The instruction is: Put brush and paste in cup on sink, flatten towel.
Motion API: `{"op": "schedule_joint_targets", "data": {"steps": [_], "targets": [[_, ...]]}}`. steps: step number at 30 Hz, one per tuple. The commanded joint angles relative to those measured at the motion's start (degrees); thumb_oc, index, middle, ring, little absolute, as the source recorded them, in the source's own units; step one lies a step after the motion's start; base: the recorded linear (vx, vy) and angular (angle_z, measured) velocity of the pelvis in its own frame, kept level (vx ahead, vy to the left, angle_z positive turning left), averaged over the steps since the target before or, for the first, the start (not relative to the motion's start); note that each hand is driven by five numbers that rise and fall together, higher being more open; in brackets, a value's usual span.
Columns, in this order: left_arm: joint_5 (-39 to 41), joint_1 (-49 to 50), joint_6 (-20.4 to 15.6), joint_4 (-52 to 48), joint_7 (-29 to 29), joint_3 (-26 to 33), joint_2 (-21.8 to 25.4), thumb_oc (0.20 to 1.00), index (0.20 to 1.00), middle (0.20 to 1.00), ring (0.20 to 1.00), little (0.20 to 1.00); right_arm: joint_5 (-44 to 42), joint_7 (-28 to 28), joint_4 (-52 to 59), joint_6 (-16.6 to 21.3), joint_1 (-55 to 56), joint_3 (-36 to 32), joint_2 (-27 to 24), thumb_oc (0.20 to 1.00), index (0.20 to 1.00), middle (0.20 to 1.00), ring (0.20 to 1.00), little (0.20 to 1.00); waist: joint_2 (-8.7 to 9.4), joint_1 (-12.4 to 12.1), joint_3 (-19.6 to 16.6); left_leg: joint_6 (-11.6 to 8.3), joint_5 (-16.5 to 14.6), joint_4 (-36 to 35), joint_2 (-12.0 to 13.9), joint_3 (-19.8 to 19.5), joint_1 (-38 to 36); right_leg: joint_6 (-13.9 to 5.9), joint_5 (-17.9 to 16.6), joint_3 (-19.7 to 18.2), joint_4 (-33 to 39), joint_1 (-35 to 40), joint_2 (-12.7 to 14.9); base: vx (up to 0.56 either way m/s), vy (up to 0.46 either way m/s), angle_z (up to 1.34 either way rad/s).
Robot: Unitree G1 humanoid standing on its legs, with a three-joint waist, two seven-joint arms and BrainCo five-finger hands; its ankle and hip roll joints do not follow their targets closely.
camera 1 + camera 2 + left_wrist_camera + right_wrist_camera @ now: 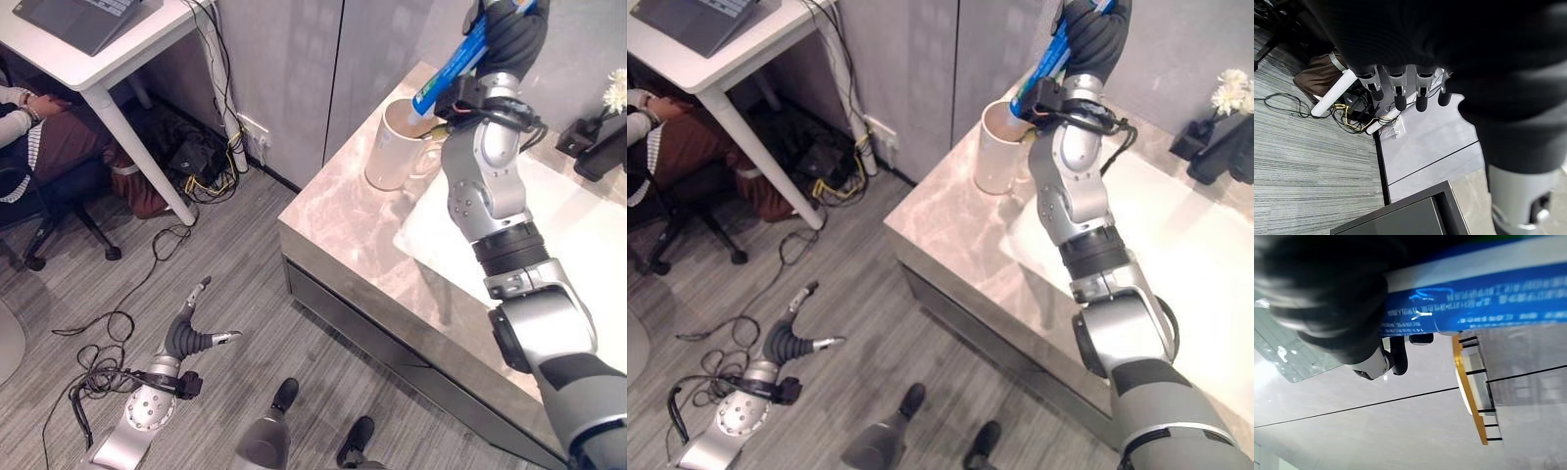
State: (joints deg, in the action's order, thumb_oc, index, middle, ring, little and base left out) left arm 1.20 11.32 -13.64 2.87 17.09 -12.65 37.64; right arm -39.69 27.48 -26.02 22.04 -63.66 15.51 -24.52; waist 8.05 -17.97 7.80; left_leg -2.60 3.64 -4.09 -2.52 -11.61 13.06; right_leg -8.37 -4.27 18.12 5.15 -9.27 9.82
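A blue and white toothpaste tube slants down with its lower end at the mouth of a cream cup. The cup stands upright near the back corner of the marble counter. My right hand is raised over the cup and is shut on the tube's upper part. In the right wrist view the tube crosses the palm with fingers curled round it. My left hand hangs low over the grey floor, well left of the counter. Its fingers are straight and hold nothing.
A white sink basin is set in the counter to the right of the cup. A dark holder with white flowers stands at the back right. A white desk with a laptop, a seated person and loose cables fill the left.
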Motion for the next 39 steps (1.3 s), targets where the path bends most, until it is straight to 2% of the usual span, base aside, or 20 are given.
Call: {"op": "schedule_joint_targets", "data": {"steps": [1, 17, 23, 24, 26, 27, 28, 39], "targets": [[-0.38, 1.45, -2.06, -3.37, 1.21, 1.27, 1.13, 1.0, 1.0, 1.0, 1.0, 1.0, 1.61, -0.35, 1.61, 1.65, -3.1, 0.84, -1.83, 0.2, 0.2, 0.2, 0.2, 0.2, 2.88, -0.45, -0.54, 1.17, -1.52, -0.91, -1.04, 0.72, -0.43, -2.55, -6.1, -3.25, -0.15, 2.36, 4.92, 0.0, 0.005, -0.11], [0.23, 1.2, -2.33, -3.15, 1.19, 1.48, 0.53, 1.0, 1.0, 1.0, 1.0, 1.0, 2.47, -0.93, 2.6, 2.16, -0.86, 0.25, -0.4, 0.2, 0.2, 0.2, 0.2, 0.2, 2.99, -0.5, -0.09, 1.32, -1.56, -0.91, -0.99, 0.82, -0.28, -2.48, -6.32, -3.56, -0.15, 1.97, 4.77, 0.0, 0.0, -0.02], [0.38, 0.98, -2.88, -2.95, 1.05, 1.22, 0.4, 1.0, 1.0, 1.0, 1.0, 1.0, 1.47, -2.72, 2.06, 2.35, -0.45, 0.9, -0.24, 0.2, 0.2, 0.2, 0.2, 0.2, 2.94, -0.89, 0.05, 1.36, -1.48, -0.91, -1.06, 0.81, -0.27, -2.49, -6.16, -3.37, -0.15, 2.04, 4.8, 0.0, 0.0, 0.0], [0.55, 1.16, -2.88, -2.95, 1.02, 1.43, 0.32, 1.0, 1.0, 1.0, 1.0, 1.0, 0.91, -3.41, 2.01, 2.36, -0.32, 1.16, -0.25, 0.219, 0.219, 0.219, 0.219, 0.219, 3.0, -0.93, 0.18, 1.38, -1.49, -0.91, -1.02, 0.77, -0.22, -2.48, -6.24, -3.49, -0.15, 2.03, 4.79, 0.0, 0.0, 0.0], [0.38, 1.33, -2.94, -2.86, 0.87, 1.74, 0.41, 1.0, 1.0, 1.0, 1.0, 1.0, 0.87, -4.25, 2.23, 2.07, -0.34, 1.89, -0.69, 0.592, 0.592, 0.592, 0.592, 0.592, 3.1, -0.93, 0.25, 1.36, -1.48, -0.91, -0.99, 0.78, -0.21, -2.49, -6.29, -3.53, -0.15, 1.96, 4.76, 0.0, 0.0, 0.0], [0.36, 1.32, -2.99, -2.84, 0.93, 1.77, 0.36, 1.0, 1.0, 1.0, 1.0, 1.0, 0.88, -4.31, 2.21, 2.11, -0.29, 1.91, -0.75, 0.884, 0.884, 0.884, 0.884, 0.884, 3.11, -0.91, 0.24, 1.35, -1.49, -0.91, -1.0, 0.8, -0.21, -2.5, -6.28, -3.54, -0.15, 1.93, 4.75, 0.0, 0.0, 0.0], [0.36, 1.25, -3.0, -2.81, 0.97, 1.77, 0.31, 1.0, 1.0, 1.0, 1.0, 1.0, 0.92, -4.3, 2.07, 2.11, -0.32, 1.95, -0.82, 1.0, 1.0, 1.0, 1.0, 1.0, 3.14, -0.93, 0.24, 1.35, -1.49, -0.91, -1.01, 0.85, -0.2, -2.5, -6.26, -3.55, -0.15, 1.91, 4.73, 0.0, 0.0, 0.0], [0.12, 0.73, -3.02, -2.53, 0.99, 1.59, 0.48, 1.0, 1.0, 1.0, 1.0, 1.0, 1.69, -3.87, 2.1, 2.25, -0.82, 1.8, -0.88, 1.0, 1.0, 1.0, 1.0, 1.0, 3.68, -0.58, 0.34, 1.38, -1.7, -0.91, -0.85, 1.49, -0.31, -2.53, -6.56, -4.12, -0.15, 1.66, 4.59, 0.0, 0.0, 0.0]]}}
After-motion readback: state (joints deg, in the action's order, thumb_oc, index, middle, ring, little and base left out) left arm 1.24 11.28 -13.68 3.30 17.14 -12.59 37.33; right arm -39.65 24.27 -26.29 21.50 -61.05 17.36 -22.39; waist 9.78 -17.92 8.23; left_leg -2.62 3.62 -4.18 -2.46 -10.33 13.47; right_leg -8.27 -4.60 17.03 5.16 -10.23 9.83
